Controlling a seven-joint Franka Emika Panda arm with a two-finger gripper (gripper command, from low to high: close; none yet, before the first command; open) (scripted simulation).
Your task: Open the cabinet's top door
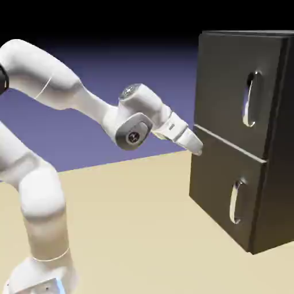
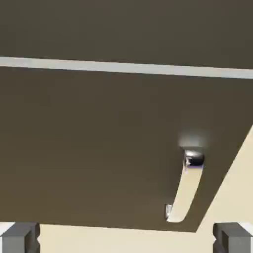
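Observation:
The dark charcoal cabinet [image 1: 275,143] stands at the right of the exterior view. Its top door [image 1: 224,80] carries a vertical silver loop handle [image 1: 251,99]. My gripper [image 1: 196,147] hovers by the cabinet's left front edge, level with the seam between the two doors and well left of and below that handle. In the hand view the top door [image 2: 123,29] shows only as a dark strip above the pale seam. My gripper [image 2: 126,239] is open, with its grey fingertips [image 2: 20,238] at the bottom corners and nothing between them.
The lower door [image 1: 215,184] has its own silver loop handle [image 1: 236,201]. This panel [image 2: 99,148] fills most of the hand view, its handle [image 2: 188,190] at the lower right. The beige table [image 1: 143,229] stretches in front of the cabinet.

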